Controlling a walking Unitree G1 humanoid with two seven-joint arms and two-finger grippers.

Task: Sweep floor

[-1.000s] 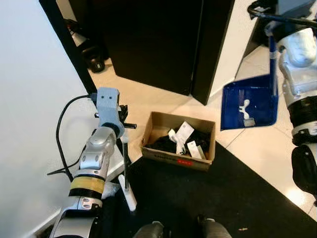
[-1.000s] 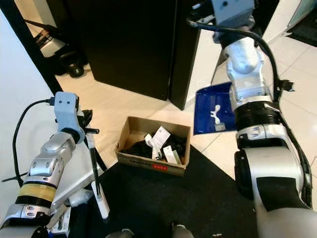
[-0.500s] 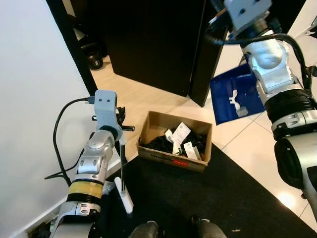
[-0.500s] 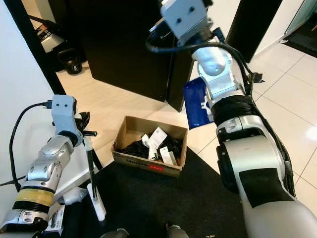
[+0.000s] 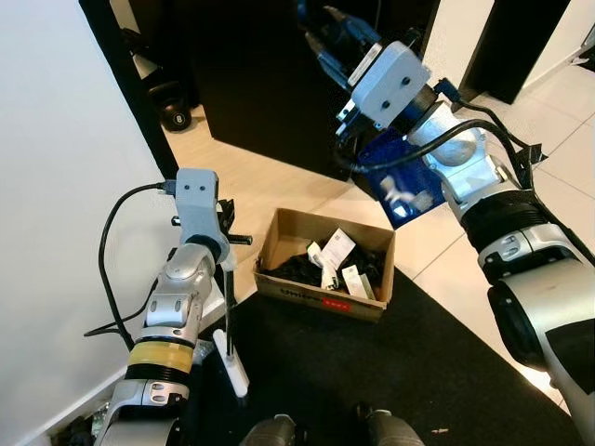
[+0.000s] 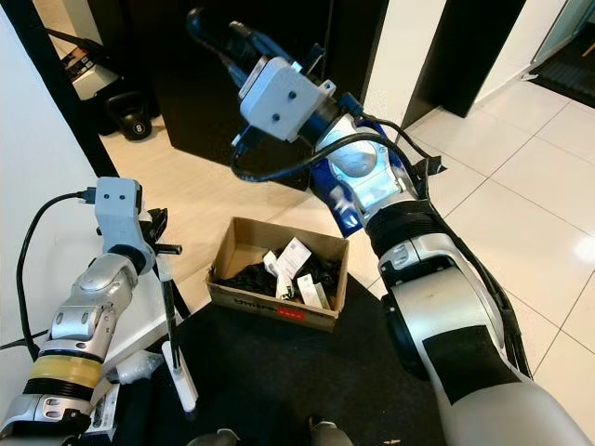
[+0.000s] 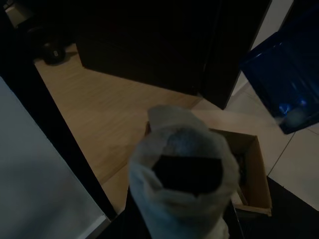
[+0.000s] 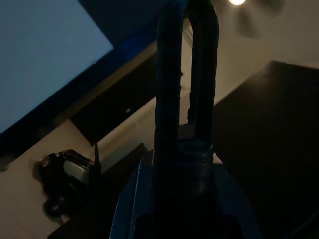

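My left gripper [image 5: 226,246] is shut on the thin black handle of a small brush, whose white head [image 5: 233,368] rests on the black mat by the wall. The handle's white-wrapped end [image 7: 183,183] fills the middle of the left wrist view. My right gripper [image 5: 322,28] is raised high and shut on the handle of a blue dustpan [image 5: 398,193]. The pan hangs tilted beyond the far right corner of an open cardboard box [image 5: 325,295], with a bit of white rubbish in it. The box holds black and white rubbish.
A black mat [image 5: 390,372] covers the floor in front of the box, with pale tiles [image 5: 521,307] to its right. A white wall [image 5: 56,186] stands close on my left, a dark doorway [image 5: 270,84] lies ahead, and a kettlebell [image 5: 173,116] sits at the back left.
My right arm has swung left and turned over, carrying the dustpan from the far right to just beyond the box. The left arm and brush have stayed put.
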